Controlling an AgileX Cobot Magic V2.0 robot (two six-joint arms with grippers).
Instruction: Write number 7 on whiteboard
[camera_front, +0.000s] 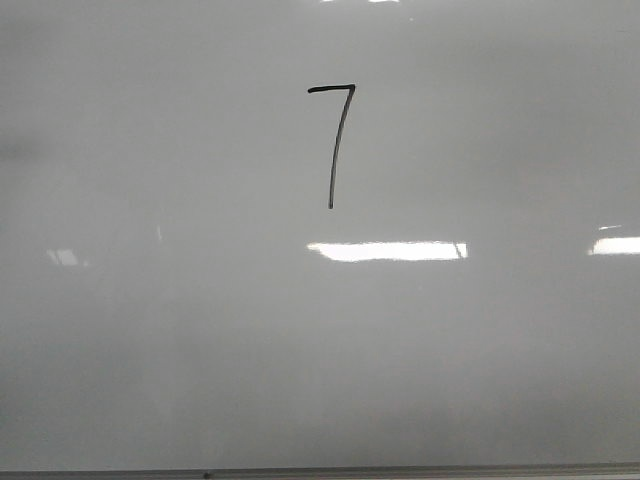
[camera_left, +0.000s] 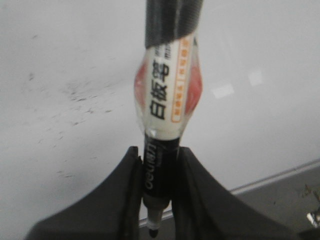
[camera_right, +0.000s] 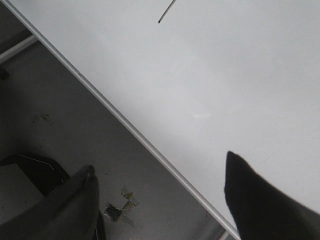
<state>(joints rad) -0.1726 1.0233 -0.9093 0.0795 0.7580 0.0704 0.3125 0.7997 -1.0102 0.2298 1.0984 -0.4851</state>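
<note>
Black number 7 (camera_front: 336, 140) stands upright on the whiteboard (camera_front: 150, 350); left gripper (camera_left: 159, 200) clamps a marker (camera_left: 165, 100), right gripper (camera_right: 160, 200) gapes.

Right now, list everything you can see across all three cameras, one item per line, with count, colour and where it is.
number 7: one, thin black marker line, drawn on the upper middle of the board in the front view; the end of its stem also shows in the right wrist view.
whiteboard: one, glossy pale grey-white with a thin grey edge strip, fills the front view.
light reflections: several, bright white, on the board below the 7 and to either side.
marker: one, black barrel with a white and orange label, held between the left gripper's fingers.
floor: dark grey, beyond the board's edge.
left gripper: one, black, shut on the marker.
right gripper: one, black, open, holding nothing.
</note>
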